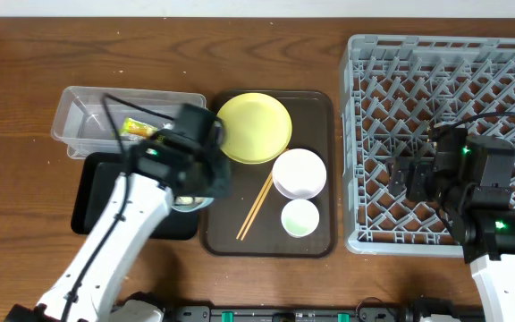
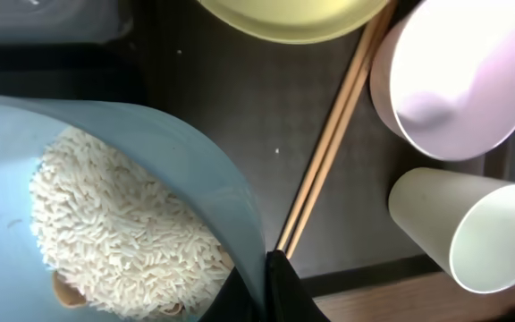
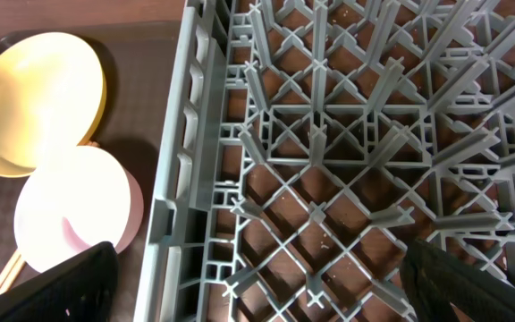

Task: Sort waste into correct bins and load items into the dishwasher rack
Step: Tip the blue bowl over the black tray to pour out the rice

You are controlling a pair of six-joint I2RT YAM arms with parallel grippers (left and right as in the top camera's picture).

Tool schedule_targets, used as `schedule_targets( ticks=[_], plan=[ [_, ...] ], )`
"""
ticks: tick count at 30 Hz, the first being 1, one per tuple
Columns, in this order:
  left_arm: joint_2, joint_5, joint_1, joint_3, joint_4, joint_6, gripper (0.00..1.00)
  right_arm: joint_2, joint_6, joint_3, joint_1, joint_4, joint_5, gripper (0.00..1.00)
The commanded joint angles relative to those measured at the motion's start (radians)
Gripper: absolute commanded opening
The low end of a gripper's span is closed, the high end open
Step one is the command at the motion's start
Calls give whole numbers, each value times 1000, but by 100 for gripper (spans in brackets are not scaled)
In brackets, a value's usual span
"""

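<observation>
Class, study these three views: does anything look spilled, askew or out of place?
No clear spill or damage. Oddest: the light-blue bowl, pinched at its rim by the left gripper, has its rice heaped to one side. The chopsticks lie slanted across the brown tray.

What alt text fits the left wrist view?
A light-blue bowl of white rice fills the left, its rim pinched between the fingers of the left gripper. Beside it on the brown tray: wooden chopsticks, a white bowl, a white cup, a yellow-green plate's edge.
</observation>
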Motion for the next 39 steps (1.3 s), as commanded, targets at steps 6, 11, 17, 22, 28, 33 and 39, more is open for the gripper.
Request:
schedule_targets(
  ticks=[6,11,17,22,28,33,39],
  plan=[
    [4,507,363,-120,13,307,6,0,-13,18,19,-8,2,99],
    [35,759,573,-198,13,450,6,0,-12,18,19,-10,2,99],
    [134,1057,748,-238,9,524,6,0,-12,18,19,-13,2,99],
    [241,1249,851,-238,8,545,6,0,-12,18,19,-17,2,99],
    [359,1358,925,-238,8,515,6,0,-12,18,19,-34,3,99],
    [403,1358,943,-238,-2,448,6,0,-12,18,19,-35,2,99],
    [403,1358,943,-238,-3,405,6,0,-13,18,19,-34,3,99]
  ],
)
